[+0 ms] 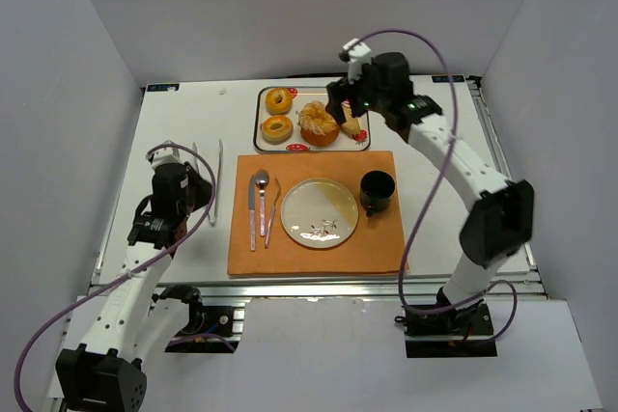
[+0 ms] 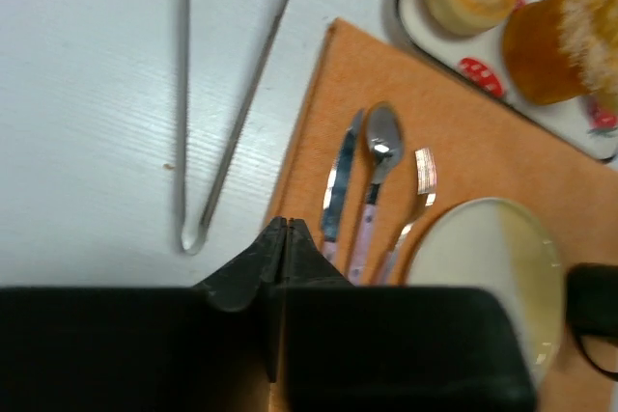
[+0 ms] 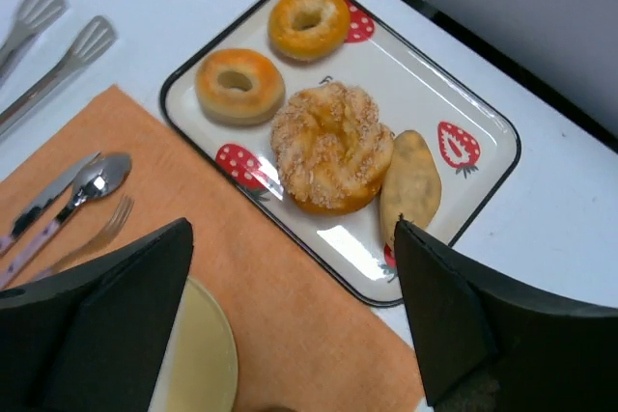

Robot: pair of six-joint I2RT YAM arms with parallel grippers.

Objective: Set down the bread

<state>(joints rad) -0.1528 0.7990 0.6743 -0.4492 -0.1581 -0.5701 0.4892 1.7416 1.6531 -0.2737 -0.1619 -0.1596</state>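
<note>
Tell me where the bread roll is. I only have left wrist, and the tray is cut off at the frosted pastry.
Observer: The bread roll lies on the tray, right against the round pastry, on the side away from the doughnuts.
Operator: Right arm on it?
Observer: No. The right gripper hangs open over the tray's edge by the mat, with nothing between its fingers.
Operator: Dark thing at my right edge?
Observer: A black cup, upright on the mat, just right of the plate.
</note>
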